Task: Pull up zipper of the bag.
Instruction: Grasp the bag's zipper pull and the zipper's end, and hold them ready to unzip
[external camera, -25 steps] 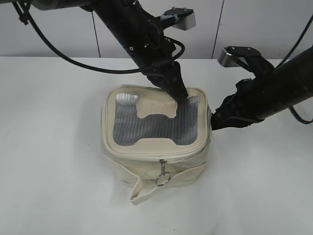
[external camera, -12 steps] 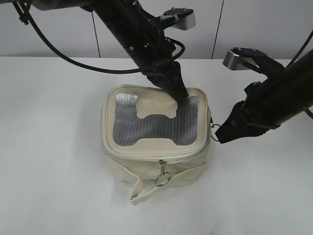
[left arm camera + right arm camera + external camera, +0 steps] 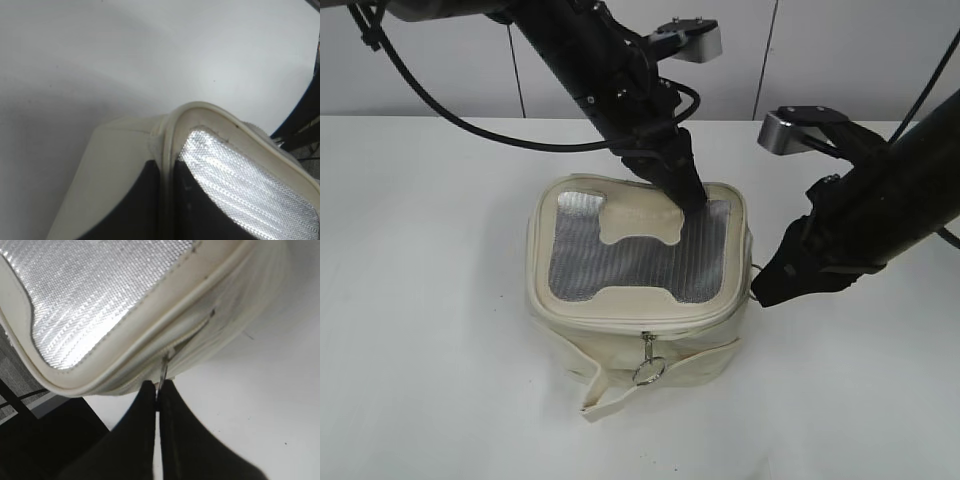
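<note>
The cream bag stands mid-table, its grey mesh lid facing up. My left gripper is shut on the lid's back right rim; in the left wrist view its black fingers clamp the cream rim beside the mesh. My right gripper is at the bag's right side, shut on a silver zipper pull that hangs from the zipper track. A second pull with a round ring hangs on the front.
The loose cream strap lies across the bag's front lower edge. White table surrounds the bag. The black arms reach over from the back and from the right.
My right gripper has moved toward the front along the bag's right side, holding the pull. The bag has shifted slightly toward the front. The left gripper has kept its hold.
</note>
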Controlling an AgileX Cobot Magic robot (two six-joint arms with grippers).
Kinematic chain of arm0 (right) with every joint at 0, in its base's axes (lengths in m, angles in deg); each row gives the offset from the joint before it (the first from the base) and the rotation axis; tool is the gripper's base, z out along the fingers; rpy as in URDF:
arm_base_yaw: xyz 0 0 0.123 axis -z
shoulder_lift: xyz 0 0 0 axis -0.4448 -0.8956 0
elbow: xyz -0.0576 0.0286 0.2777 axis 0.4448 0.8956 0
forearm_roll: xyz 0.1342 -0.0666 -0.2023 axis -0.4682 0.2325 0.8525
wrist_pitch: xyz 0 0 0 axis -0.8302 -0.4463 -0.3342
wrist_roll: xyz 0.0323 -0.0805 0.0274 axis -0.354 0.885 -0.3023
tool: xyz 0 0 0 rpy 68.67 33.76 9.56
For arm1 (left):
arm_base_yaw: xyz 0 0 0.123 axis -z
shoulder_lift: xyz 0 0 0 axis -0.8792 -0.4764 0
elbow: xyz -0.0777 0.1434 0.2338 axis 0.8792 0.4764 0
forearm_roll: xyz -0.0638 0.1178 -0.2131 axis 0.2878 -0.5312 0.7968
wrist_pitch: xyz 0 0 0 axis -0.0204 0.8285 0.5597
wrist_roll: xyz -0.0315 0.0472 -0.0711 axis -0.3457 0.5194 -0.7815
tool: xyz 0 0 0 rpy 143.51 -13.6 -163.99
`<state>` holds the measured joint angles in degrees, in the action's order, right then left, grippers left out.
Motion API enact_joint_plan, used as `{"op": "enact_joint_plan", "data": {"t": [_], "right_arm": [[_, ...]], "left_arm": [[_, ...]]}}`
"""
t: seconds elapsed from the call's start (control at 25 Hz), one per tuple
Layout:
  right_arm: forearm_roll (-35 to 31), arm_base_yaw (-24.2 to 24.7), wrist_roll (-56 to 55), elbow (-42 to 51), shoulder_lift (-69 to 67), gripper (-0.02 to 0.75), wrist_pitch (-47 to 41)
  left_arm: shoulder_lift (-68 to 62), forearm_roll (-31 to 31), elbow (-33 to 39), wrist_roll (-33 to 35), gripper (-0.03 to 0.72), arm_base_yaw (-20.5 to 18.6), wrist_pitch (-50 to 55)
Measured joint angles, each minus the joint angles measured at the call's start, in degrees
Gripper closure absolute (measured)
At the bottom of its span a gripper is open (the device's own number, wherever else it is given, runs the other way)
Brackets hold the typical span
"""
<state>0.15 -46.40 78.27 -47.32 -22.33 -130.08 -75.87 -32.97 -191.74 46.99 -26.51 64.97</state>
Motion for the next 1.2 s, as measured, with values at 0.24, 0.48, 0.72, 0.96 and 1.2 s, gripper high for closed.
{"op": "enact_joint_plan", "data": {"t": [0.24, 0.48, 0.72, 0.96, 1.2], "right_arm": [[4.2, -3.4, -4.0, 0.0, 1.3, 0.729, 0.0], [7.0, -4.5, -6.5, 0.0, 3.4, 0.729, -1.8], [10.2, -4.7, -8.9, 0.0, 4.7, 0.729, -4.4], [10.7, -8.0, -9.3, 0.0, 5.1, 0.729, -5.7], [11.2, -13.7, -10.5, 0.0, 5.1, 0.729, -6.8]], "left_arm": [[0.0, 0.1, 0.0, -0.6, 0.65, 0.0, 0.7], [0.0, 0.1, 0.0, -1.5, 0.65, 0.1, 0.7], [0.0, -0.2, 0.0, -3.2, 0.65, 0.1, 0.0], [0.0, -0.7, 0.0, -4.0, 0.65, 0.2, -0.7], [0.0, -0.9, 0.0, -4.0, 0.65, 0.3, -0.9]]}}
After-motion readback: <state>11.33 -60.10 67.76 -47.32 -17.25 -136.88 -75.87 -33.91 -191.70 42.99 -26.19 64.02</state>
